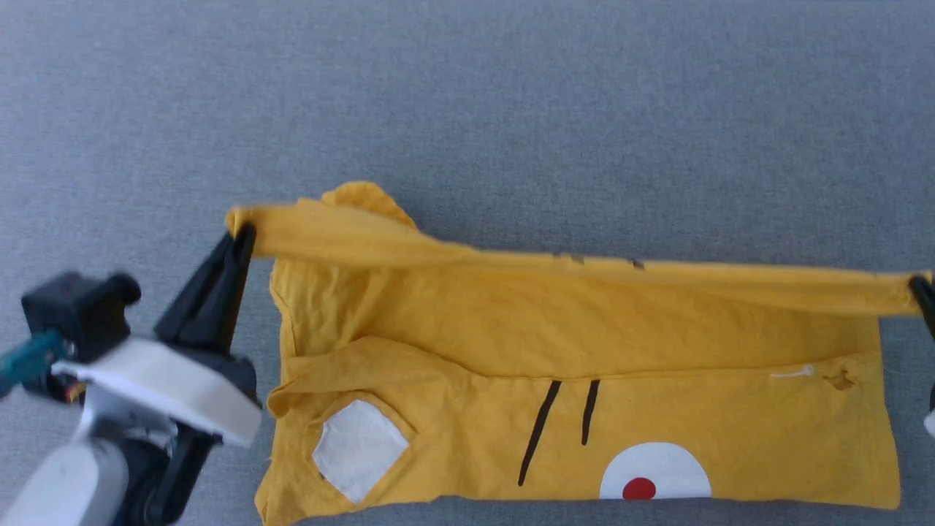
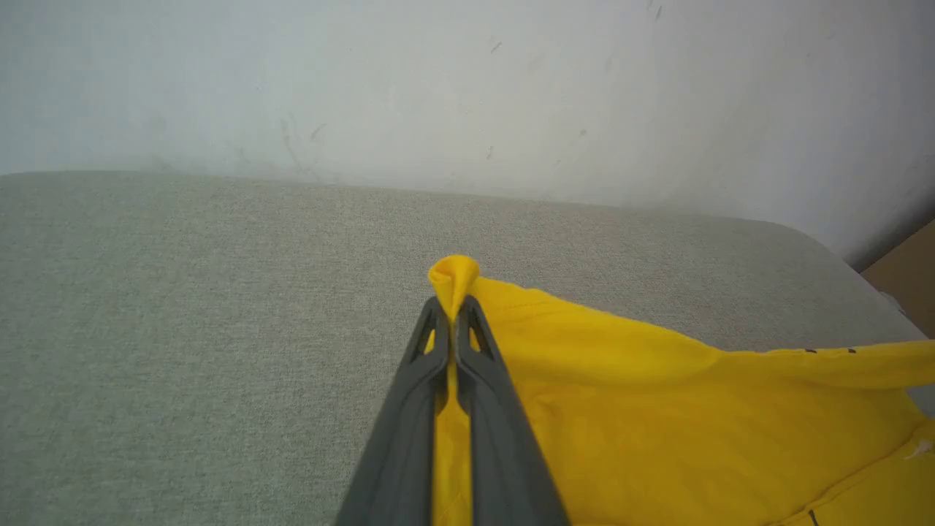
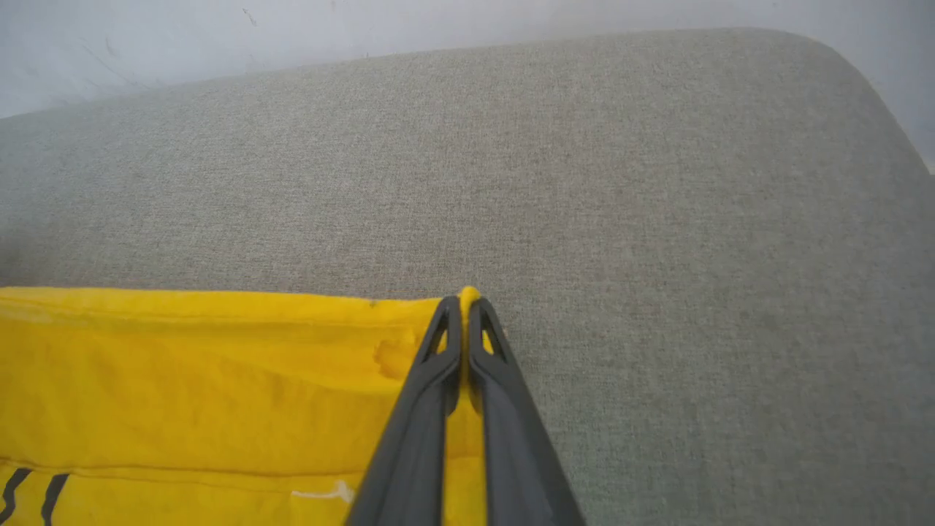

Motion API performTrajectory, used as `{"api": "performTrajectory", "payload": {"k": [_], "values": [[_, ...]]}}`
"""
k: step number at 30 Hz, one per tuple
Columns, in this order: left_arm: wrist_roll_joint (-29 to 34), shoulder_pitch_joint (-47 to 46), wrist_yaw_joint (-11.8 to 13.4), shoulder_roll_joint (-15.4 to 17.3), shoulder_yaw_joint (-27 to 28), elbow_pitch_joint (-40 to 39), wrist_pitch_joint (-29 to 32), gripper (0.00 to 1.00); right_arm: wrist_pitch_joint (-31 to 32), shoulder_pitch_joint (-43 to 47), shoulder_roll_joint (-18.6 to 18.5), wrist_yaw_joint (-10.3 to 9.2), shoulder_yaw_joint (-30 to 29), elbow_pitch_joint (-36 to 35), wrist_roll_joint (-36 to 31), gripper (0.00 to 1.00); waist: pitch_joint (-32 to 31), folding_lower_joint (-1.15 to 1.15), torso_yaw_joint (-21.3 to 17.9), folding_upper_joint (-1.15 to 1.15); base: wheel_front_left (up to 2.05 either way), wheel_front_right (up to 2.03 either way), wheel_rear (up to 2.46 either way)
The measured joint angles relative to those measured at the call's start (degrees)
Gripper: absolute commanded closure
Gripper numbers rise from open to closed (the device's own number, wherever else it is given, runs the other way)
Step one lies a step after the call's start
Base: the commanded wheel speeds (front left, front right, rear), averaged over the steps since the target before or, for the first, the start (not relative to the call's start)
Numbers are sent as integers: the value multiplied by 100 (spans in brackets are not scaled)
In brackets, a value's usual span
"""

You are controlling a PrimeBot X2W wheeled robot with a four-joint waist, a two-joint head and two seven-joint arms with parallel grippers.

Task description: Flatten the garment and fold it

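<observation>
The garment (image 1: 584, 343) is a bright yellow T-shirt lying partly folded on the grey surface, with a white patch, black stripes and a white circle with a red dot showing along its near side. Its far edge is lifted and stretched taut between both grippers. My left gripper (image 1: 245, 235) is shut on the far left corner; the left wrist view shows the fabric (image 2: 621, 380) pinched at the tips of that gripper (image 2: 454, 303). My right gripper (image 1: 922, 286) at the right frame edge is shut on the far right corner, with the cloth (image 3: 219, 365) pinched in that gripper (image 3: 465, 303).
The grey fabric surface (image 1: 467, 109) stretches wide beyond the garment. A pale wall (image 2: 467, 88) rises behind it. The surface's rounded corner (image 3: 840, 66) lies ahead of the right gripper. A brown cardboard-like edge (image 2: 909, 270) shows at the far right of the left wrist view.
</observation>
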Motion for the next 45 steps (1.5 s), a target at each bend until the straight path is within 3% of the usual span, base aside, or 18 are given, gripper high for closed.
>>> {"api": "performTrajectory", "payload": {"k": [12, 24, 25, 26, 27, 34, 36, 37, 41, 45], "values": [[-549, 1550, 48, -194, 34, 196, -319, 100, -40, 1008, 379, 0, -327, 112, 70, 100, -378, 1, 118, 0, 0, 0, 0], [-452, 1323, -11, -612, -709, 1277, -11, 100, 101, 1060, 420, 0, 182, 599, -177, 100, -543, 1, 151, 0, 0, 0, 0], [-433, 1256, -11, -637, -746, 1427, 13, 87, 110, 1020, 401, 0, 231, 669, -245, 98, -541, 1, 148, 0, 0, 0, 0], [-422, 1198, -15, -661, -788, 1541, 22, 56, 108, 973, 385, 0, 256, 737, -285, 52, -536, 1, 143, 0, 0, 0, 0], [-416, 1135, -16, -699, -808, 1651, 19, 0, 96, 926, 374, 0, 286, 795, -319, 0, -533, 2, 136, 0, 0, 0, 0], [-375, 999, 67, -903, -584, 1717, -412, 0, 74, 839, 402, 0, 212, 781, -201, 0, -603, 2, 111, 0, 0, 0, 0], [-393, 1117, 279, -929, -192, 1334, -860, 0, 231, 951, 443, 0, -3, 447, 36, 0, -677, 2, 92, 0, 0, 0, 0], [-241, 1230, 569, -940, 102, 998, -1290, 0, 313, 1038, 470, 0, -204, 230, 110, 0, -725, 1, 75, 0, 0, 0, 0], [466, 1409, 1176, -954, 512, 512, -1946, 0, 419, 1117, 458, 0, -443, 121, -136, 0, -769, 1, 56, 0, 0, 0, 0], [1154, 1460, 1400, -1111, 525, 250, -2080, 0, 620, 1160, 506, 0, -302, 337, -345, 0, -745, 1, 136, 0, 0, 0, 0]]}}
